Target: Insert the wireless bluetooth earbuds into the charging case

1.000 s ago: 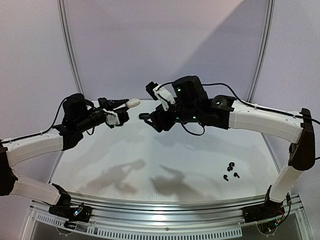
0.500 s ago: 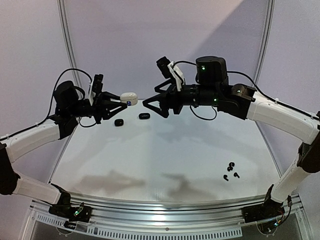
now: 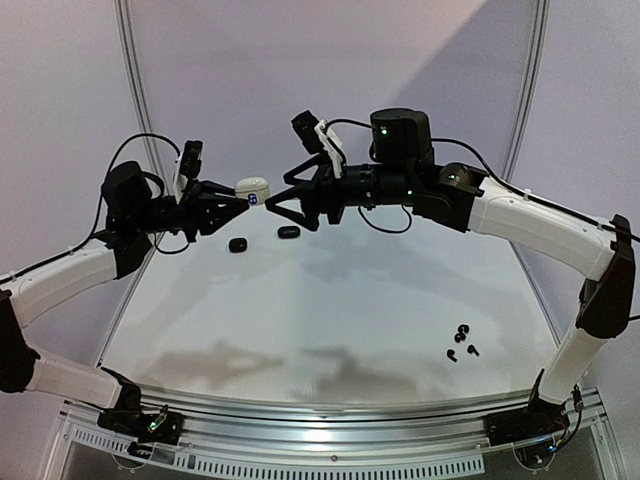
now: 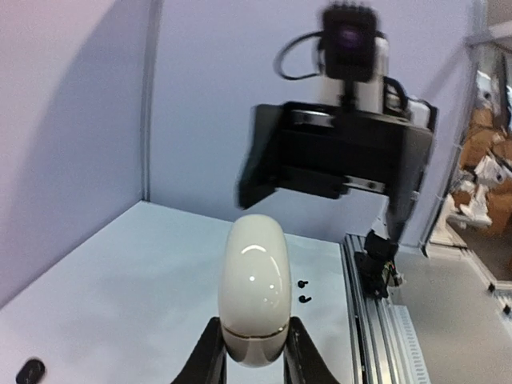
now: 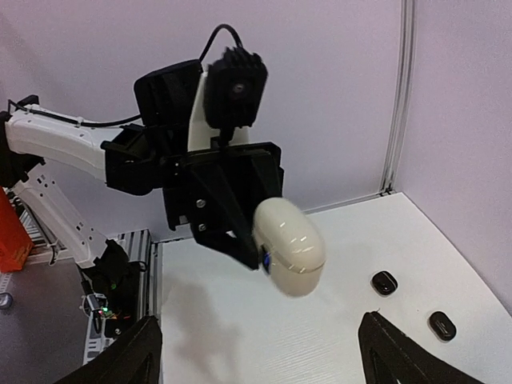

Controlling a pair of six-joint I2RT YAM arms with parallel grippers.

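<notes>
My left gripper (image 3: 240,200) is shut on a whitish oval charging case (image 3: 252,189), held high above the far part of the table. In the left wrist view the case (image 4: 254,288) stands upright between the black fingers (image 4: 210,352), lid seam closed. My right gripper (image 3: 283,196) is open and faces the case from the right, a short gap away. In the right wrist view the case (image 5: 290,246) hangs ahead of the wide-spread fingers (image 5: 136,356). Four tiny black earbuds (image 3: 461,343) lie on the table near the right front; two of these earbuds (image 4: 302,291) show in the left wrist view.
Two small black oval cases (image 3: 238,244) (image 3: 288,233) lie on the white table (image 3: 330,310) under the raised grippers; both black cases (image 5: 385,282) (image 5: 442,324) show in the right wrist view. Purple walls close the back and sides. An aluminium rail (image 3: 330,420) runs along the near edge.
Over the second both arms rose higher above the table. In the last half second the right gripper moved left, closing most of the gap to the case; the left gripper kept its grip.
</notes>
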